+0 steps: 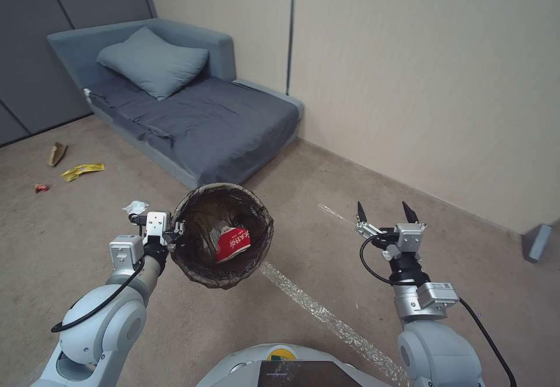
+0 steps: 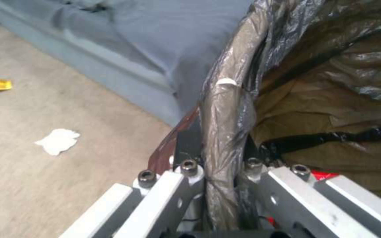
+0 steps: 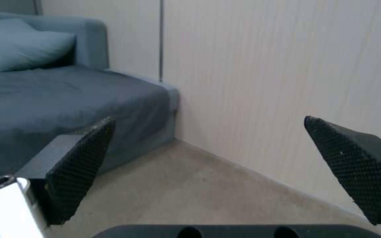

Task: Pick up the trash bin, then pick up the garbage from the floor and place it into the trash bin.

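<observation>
Risk: bin (image 1: 221,238) hangs by thin bagged rim in clamped left gripper (image 2: 219,185), may tilt or slip | packet (image 1: 232,242) inside | tissue (image 1: 136,207), wrappers (image 1: 83,170) on carpet (image 1: 303,241) at 10 o'clock | right gripper (image 1: 385,213) spread wide, empty

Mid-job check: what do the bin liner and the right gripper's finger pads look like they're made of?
The bin liner looks like thin, glossy, see-through brown-black plastic film: it wrinkles, shines, and folds over the trash bin rim where the left gripper clamps it. The open right gripper's pads look like matte black rubber, probably, with a fine diamond-knurled texture.
</observation>
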`<state>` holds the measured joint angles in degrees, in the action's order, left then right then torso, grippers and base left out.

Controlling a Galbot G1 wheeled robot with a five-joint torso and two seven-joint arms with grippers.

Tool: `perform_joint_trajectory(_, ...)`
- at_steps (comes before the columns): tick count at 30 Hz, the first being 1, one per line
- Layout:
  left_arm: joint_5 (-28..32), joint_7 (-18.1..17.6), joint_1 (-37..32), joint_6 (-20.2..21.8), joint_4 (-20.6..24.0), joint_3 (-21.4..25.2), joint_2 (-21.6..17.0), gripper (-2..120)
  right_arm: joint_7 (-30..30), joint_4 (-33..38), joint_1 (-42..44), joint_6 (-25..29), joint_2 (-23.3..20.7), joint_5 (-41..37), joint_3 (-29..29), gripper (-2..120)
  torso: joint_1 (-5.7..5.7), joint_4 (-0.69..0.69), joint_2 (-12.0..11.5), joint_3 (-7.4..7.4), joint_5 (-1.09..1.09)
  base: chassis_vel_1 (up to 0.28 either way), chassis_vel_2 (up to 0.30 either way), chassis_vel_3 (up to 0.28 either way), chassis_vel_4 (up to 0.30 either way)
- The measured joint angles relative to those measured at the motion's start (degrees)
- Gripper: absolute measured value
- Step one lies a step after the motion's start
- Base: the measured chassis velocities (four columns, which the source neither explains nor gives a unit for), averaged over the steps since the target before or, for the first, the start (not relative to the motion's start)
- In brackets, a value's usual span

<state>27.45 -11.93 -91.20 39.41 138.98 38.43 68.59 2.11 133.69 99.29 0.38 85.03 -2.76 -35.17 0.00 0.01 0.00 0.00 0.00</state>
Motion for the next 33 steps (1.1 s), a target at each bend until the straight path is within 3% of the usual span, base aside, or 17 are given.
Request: perform_joint_trajectory(33,-0.88,0.03,-0.99,-0.19,0.97,0.45,0.51,2,0.49,-0.49,-0.34,0.44,0.77,0.47,0.19,100,0.0,0.0,0.0,0.0,0.0,0.075,0.083,0.083,0.079)
